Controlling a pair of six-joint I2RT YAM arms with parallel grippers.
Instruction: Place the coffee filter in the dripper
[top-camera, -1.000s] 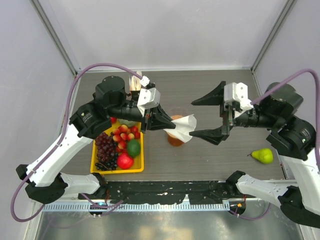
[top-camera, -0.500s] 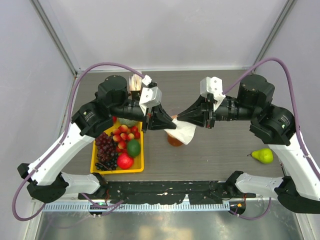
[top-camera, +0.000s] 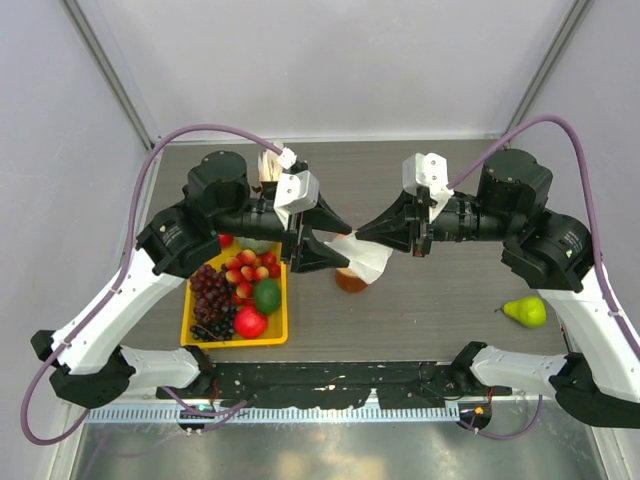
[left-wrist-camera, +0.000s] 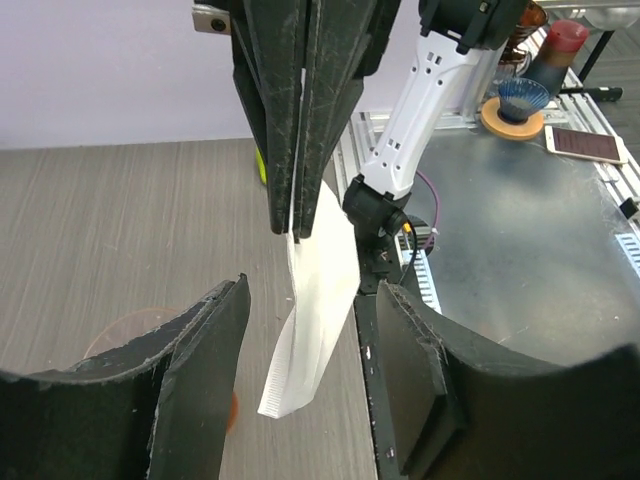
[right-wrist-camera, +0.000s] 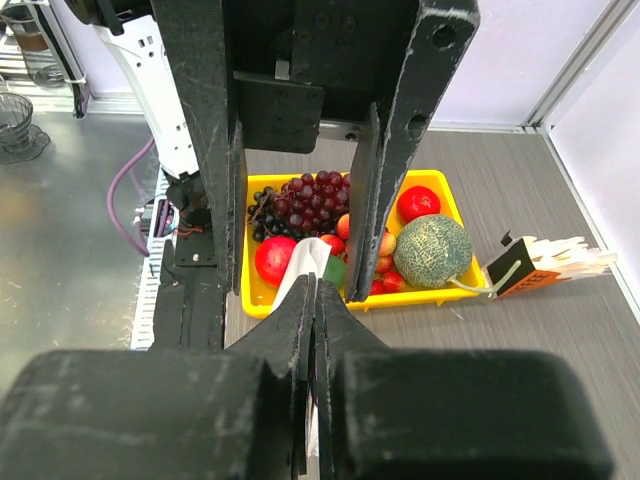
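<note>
Over the small round dripper with a tan-orange collar (top-camera: 350, 282) on the grey wood-grain table (top-camera: 440, 300), the thin white paper coffee filter (top-camera: 366, 257) hangs clenched in the right end effector (top-camera: 360, 233). The left end effector (top-camera: 345, 245) holds nothing, its 2 fingers spread wide either side of the paper.

White coffee filter (top-camera: 365, 255); tan-orange dripper (top-camera: 350, 283); yellow tray (top-camera: 276, 328) of dark purple grapes (top-camera: 208, 295); green pear (top-camera: 526, 311); grey wood-grain desk (top-camera: 430, 300).
</note>
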